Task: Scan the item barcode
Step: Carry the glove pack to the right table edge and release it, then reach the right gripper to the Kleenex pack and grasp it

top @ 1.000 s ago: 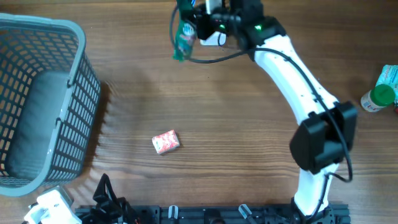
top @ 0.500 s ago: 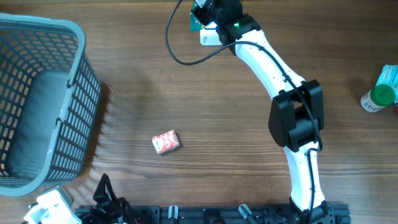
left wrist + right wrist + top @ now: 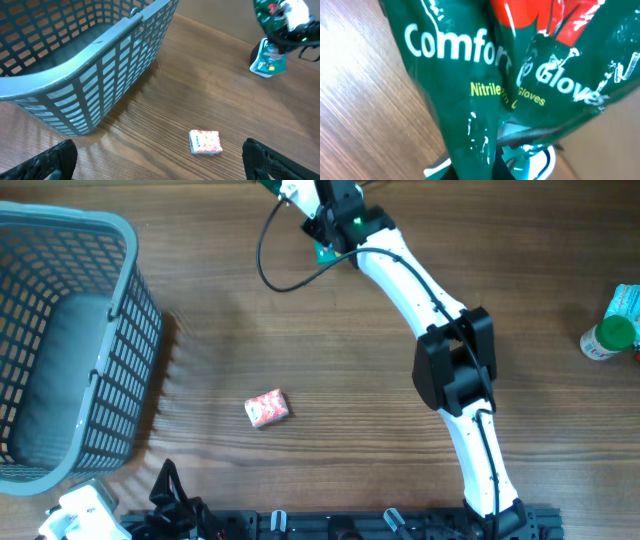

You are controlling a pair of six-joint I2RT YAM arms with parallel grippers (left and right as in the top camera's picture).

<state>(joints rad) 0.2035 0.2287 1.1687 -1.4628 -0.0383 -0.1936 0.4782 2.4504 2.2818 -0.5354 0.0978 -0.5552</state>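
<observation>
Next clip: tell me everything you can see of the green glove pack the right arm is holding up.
The glove pack is a soft bag of glossy dark green plastic film, creased and catching glare. White lettering reads "Comfort" and "Gloves", yellow print reads "Nitrile", and a red patch sits near its top. It hangs crumpled above the far edge of the table, partly cut off in the overhead view. Only the right claw, shut on it, touches it. No barcode shows.

Glove pack (image 3: 485, 85) fills right wrist view, blurred, hiding all but the fingertips of right gripper (image 3: 292, 192). Overhead: pack cut off at top edge, basket (image 3: 120, 300) at left edge. Small packet (image 3: 267, 408) print unreadable.
</observation>
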